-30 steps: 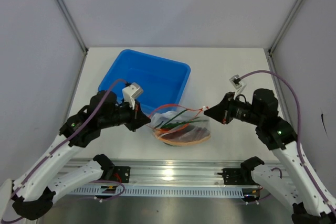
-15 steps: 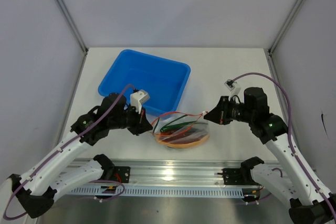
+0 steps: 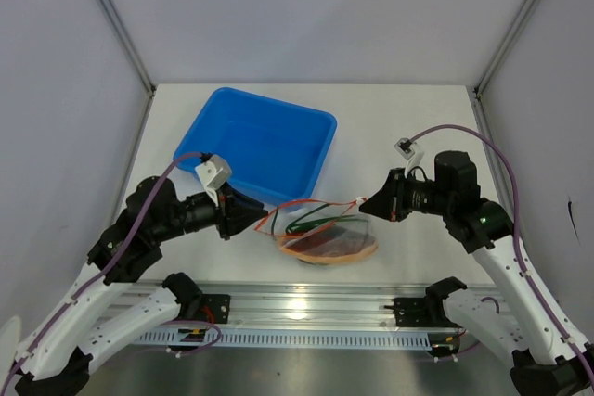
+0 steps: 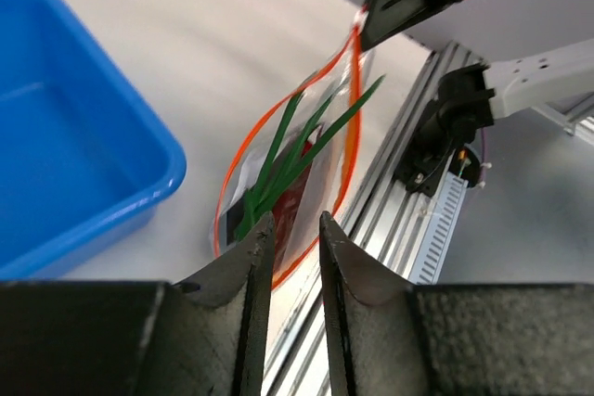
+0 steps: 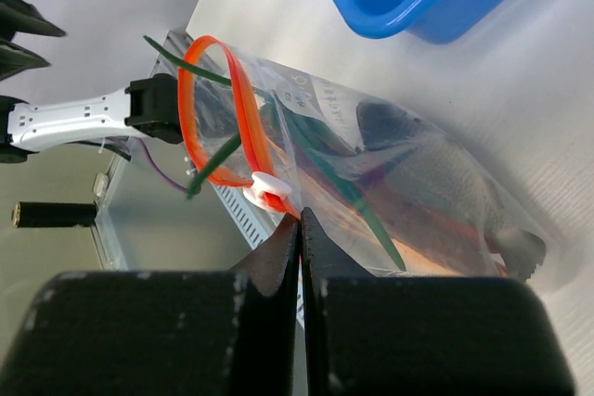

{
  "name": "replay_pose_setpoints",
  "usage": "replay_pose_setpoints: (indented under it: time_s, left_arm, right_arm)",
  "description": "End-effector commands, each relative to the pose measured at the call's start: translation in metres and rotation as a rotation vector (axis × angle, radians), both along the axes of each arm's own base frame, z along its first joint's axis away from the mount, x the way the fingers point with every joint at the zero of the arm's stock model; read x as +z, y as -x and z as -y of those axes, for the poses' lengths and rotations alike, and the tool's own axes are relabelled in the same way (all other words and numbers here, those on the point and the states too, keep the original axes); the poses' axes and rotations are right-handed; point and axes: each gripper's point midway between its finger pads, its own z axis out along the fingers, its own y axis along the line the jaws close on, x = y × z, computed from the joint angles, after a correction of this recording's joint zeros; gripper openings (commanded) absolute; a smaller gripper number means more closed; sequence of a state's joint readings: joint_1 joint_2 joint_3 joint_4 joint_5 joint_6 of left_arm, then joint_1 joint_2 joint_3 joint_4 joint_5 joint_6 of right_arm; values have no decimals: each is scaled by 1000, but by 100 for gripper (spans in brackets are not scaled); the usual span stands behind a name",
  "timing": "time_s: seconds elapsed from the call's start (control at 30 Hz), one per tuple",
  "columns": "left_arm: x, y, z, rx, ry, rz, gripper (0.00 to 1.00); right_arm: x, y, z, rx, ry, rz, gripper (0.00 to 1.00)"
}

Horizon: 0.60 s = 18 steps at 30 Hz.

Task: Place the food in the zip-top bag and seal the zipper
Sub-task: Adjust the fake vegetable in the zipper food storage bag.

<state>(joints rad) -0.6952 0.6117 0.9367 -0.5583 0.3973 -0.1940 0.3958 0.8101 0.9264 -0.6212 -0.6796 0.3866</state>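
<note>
The clear zip-top bag [image 3: 325, 234] hangs from my right gripper in front of the blue tray, with its mouth gaping. Its orange-red zipper [image 3: 306, 203] forms an open loop, also seen in the left wrist view [image 4: 351, 127] and the right wrist view [image 5: 243, 118]. Inside are green onion leaves [image 4: 288, 150], a purple-red and orange slice [image 3: 332, 246] and a dark piece [image 5: 390, 122]. My right gripper [image 3: 364, 201] is shut on the bag's right corner next to the white slider [image 5: 264, 189]. My left gripper [image 3: 256, 219] is slightly open and empty, just left of the bag's left end.
The blue tray [image 3: 213, 108] stands behind and left of the bag, close to my left arm. The metal rail [image 3: 306, 303] runs along the near table edge just in front of the bag. White walls enclose the table.
My left arm has risen a little and its gripper has opened slightly, by the bag's left end. The bag still hangs from my right gripper. My right gripper has kept its hold and hardly moved.
</note>
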Motion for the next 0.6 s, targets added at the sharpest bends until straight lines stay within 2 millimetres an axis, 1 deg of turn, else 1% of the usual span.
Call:
replay_pose_setpoints:
  time_s: [0.0, 0.07, 0.1, 0.13, 0.17, 0.2, 0.23, 0.27, 0.3, 0.33, 0.37, 0.4, 0.47, 0.5, 0.53, 0.57]
  left_arm:
    - [46, 11, 9, -104, 114, 179, 27]
    - [46, 19, 21, -194, 106, 171, 24]
    - [55, 22, 24, -223, 111, 182, 23]
    - [48, 25, 35, -271, 90, 150, 24]
    - [47, 28, 42, -301, 82, 150, 27]
    - [54, 30, 46, -317, 77, 179, 33]
    - [52, 32, 54, -315, 54, 184, 48]
    - [43, 29, 64, -326, 11, 167, 50]
    - [36, 26, 69, -330, -25, 178, 51]
    - [35, 27, 76, -333, -42, 181, 52]
    - [21, 15, 83, -295, -90, 163, 51]
    - [21, 13, 87, -295, -92, 164, 50]
    - [9, 9, 95, -297, -112, 146, 40]
    - [10, 5, 98, -286, -104, 151, 36]
    - [4, 4, 99, -283, -113, 145, 34]
    - [1, 1, 102, -278, -121, 142, 35]
  right_arm:
    - [26, 1, -5, 48, -45, 87, 0]
    - [30, 2, -6, 56, -59, 91, 0]
    - [32, 2, -6, 56, -65, 98, 0]
    - [34, 3, -7, 60, -69, 102, 0]
    - [36, 4, -7, 64, -73, 105, 0]
    - [37, 5, -7, 70, -75, 107, 0]
    - [38, 5, -7, 72, -75, 111, 0]
    - [37, 6, -7, 74, -72, 111, 0]
    - [38, 6, -7, 75, -73, 111, 0]
    - [38, 6, -7, 76, -74, 110, 0]
    - [40, 7, -8, 81, -80, 115, 0]
    - [40, 8, -8, 84, -83, 112, 0]
    - [43, 9, -8, 86, -88, 123, 0]
    - [44, 9, -8, 89, -89, 126, 0]
    - [45, 10, -8, 91, -89, 127, 0]
    - [46, 10, -8, 94, -91, 131, 0]
